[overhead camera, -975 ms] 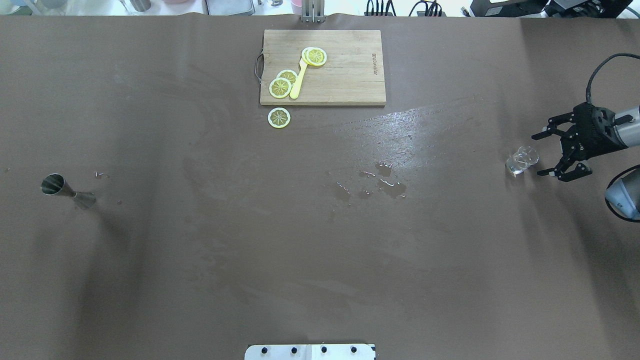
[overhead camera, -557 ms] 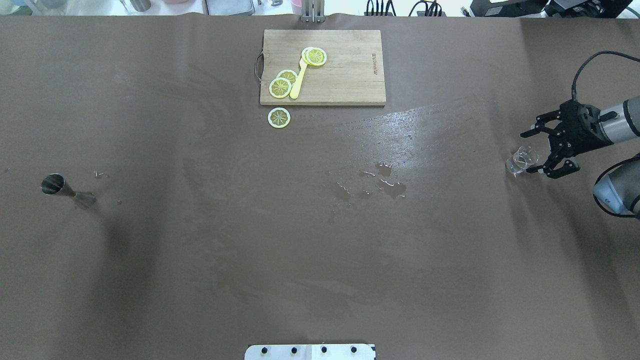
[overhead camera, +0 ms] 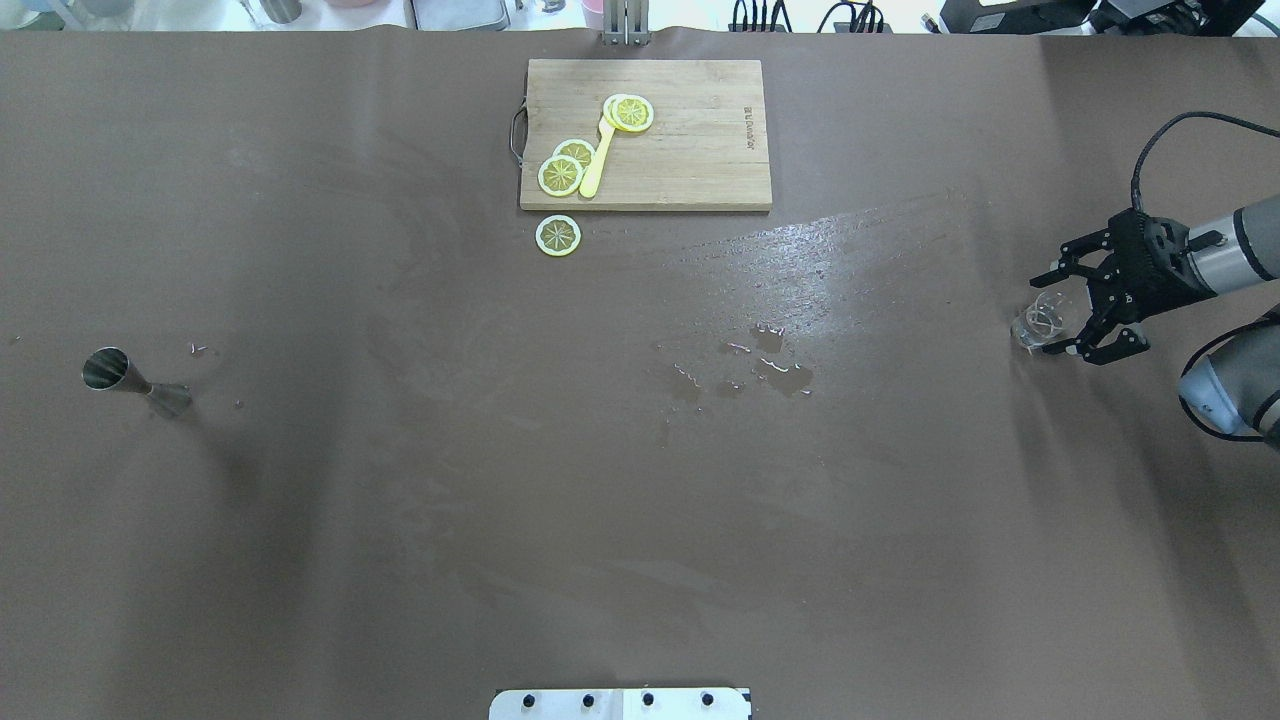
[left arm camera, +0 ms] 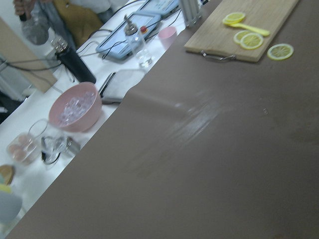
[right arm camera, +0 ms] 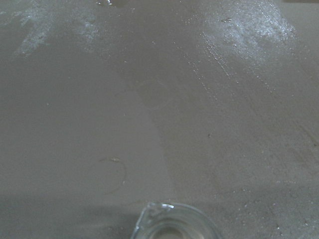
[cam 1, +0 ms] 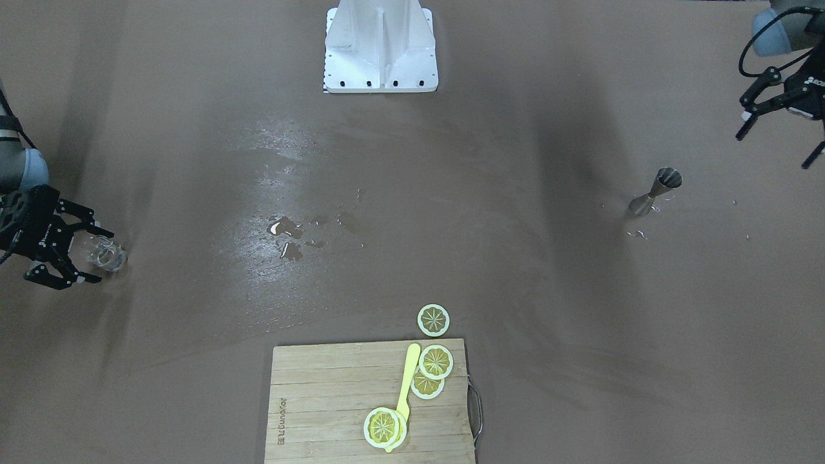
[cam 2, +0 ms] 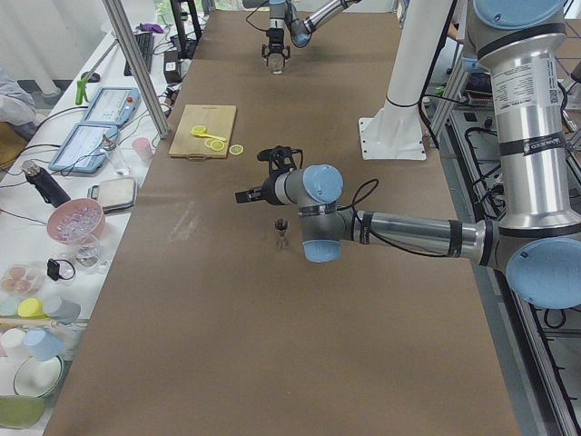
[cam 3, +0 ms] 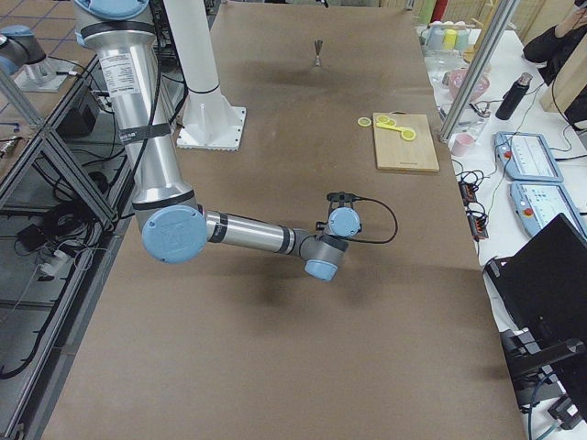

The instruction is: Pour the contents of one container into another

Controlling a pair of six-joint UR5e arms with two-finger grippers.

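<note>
Glass cup (overhead camera: 1033, 330), contents indiscernible, 3 o'clock, between fingertips of wide-open right gripper (overhead camera: 1052, 315). Jigger (overhead camera: 125, 378), upright, 9 o'clock. Left gripper (cam 1: 773, 149) spread, empty. Brown table (overhead camera: 400, 500): central puddles (overhead camera: 790, 378); cutting board (overhead camera: 690, 150) 12 o'clock.

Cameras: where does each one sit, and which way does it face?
Overhead exterior: behind the base, facing forward and down; right tool by the glass.
Exterior front-facing: across the table, facing the base; left tool and right tool.
Exterior left: table's left end, along it; left arm near.
Exterior right: table's right end; right arm near.
Left wrist: toward the cutting board; no body.
Right wrist: down at the glass rim; no body.
Overhead and front-facing share the jigger.
</note>
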